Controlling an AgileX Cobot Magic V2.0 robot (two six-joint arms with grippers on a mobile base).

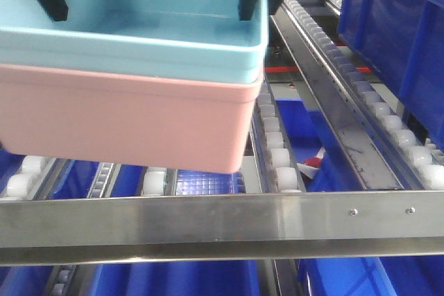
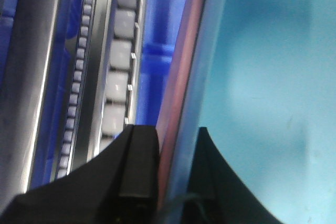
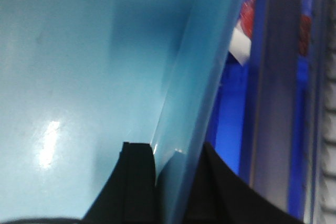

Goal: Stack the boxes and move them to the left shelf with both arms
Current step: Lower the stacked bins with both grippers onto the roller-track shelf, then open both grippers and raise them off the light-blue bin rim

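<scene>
Left wrist-mounted footage shows the left gripper (image 2: 176, 177) with its fingers (image 2: 137, 174) pinched across the nested rims, one black finger outside and one inside, the salmon-pink edge and the blue wall caught between them. On the right wrist view the right gripper (image 3: 170, 179) is seen pinching the far-side wall of the light blue box (image 3: 79, 77) in the same way, one finger on each face.

From the front view, stacking is judged finished: the light blue box (image 1: 139, 39) is seated inside the pink box (image 1: 125, 119), rim upon rim. The pair is held at the left of the scene, above the white rollers (image 1: 277, 154) of the left shelf (image 1: 208, 223), just behind its steel front rail. The pink base is not touching the rollers; a gap lies beneath its near corner. What appears left is lowering the stack onto the tracks and letting go. Dark blue bins (image 1: 399, 39) are seen at the right and below the rack.
</scene>
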